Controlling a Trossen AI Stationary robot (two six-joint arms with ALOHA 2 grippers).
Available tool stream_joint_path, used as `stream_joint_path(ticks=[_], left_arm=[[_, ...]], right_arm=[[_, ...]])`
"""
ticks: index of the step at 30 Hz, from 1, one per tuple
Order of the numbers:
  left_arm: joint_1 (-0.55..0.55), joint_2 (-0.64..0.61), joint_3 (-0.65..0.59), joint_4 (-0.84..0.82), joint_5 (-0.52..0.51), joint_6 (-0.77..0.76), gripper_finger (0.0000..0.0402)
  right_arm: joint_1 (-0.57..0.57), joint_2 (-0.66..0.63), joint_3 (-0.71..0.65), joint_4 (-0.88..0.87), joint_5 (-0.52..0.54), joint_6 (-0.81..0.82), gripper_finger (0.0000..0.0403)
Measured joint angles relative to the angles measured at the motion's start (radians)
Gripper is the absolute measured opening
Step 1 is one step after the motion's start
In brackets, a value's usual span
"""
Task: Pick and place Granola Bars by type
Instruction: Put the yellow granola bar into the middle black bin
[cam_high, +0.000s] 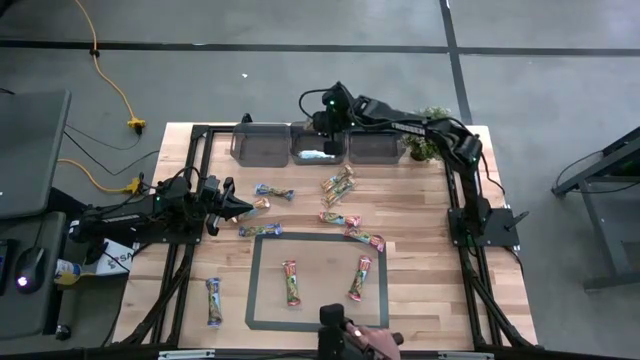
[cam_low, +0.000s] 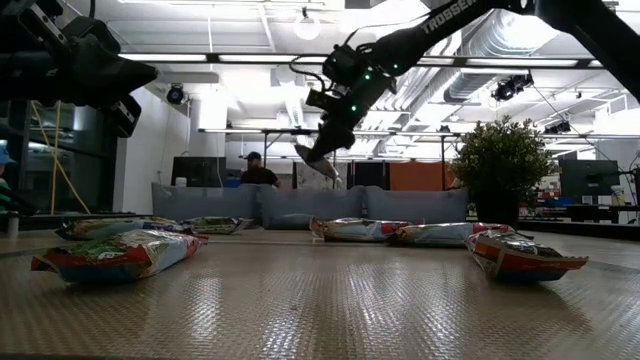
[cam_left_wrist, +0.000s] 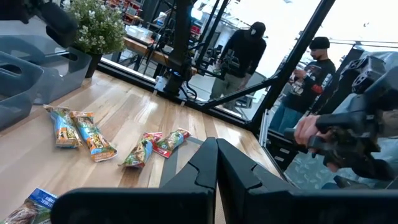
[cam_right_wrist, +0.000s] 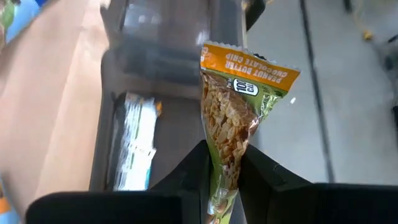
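Sorting's barely started for you: right gripper (cam_right_wrist: 224, 165) fingers pinch one granola bar (cam_right_wrist: 239, 99) over the middle bin (cam_high: 318, 146), left gripper (cam_left_wrist: 216, 163) shut empty, ten-ish bars (cam_high: 338, 184) still on the worktop (cam_high: 420, 200).

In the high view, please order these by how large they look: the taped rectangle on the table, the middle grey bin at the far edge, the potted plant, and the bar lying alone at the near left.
1. Taped rectangle.
2. Middle grey bin.
3. Potted plant.
4. Lone bar.
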Motion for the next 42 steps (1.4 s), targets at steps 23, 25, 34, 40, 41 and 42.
stream_joint_path(ticks=[23,25,34,40,41,42], left_arm=[[0.0,0.0,0.0,0.0,0.0,0.0,0.0001],[0.0,0.0,0.0,0.0,0.0,0.0,0.0001],[0.0,0.0,0.0,0.0,0.0,0.0,0.0001],[0.0,0.0,0.0,0.0,0.0,0.0,0.0001],[0.0,0.0,0.0,0.0,0.0,0.0,0.0001],[0.0,0.0,0.0,0.0,0.0,0.0,0.0001]], right_arm=[[-0.025,0.034,-0.002,-0.197,-0.112,0.078,0.0053],[-0.024,0.034,-0.002,-0.195,-0.113,0.08,0.0053],[-0.024,0.034,-0.002,-0.192,-0.129,0.111,0.0079],[-0.022,0.034,-0.002,-0.192,-0.124,0.135,0.0133],[-0.02,0.034,-0.002,-0.191,-0.118,0.137,0.0141],[-0.018,0.034,-0.002,-0.188,-0.111,0.137,0.0149]])
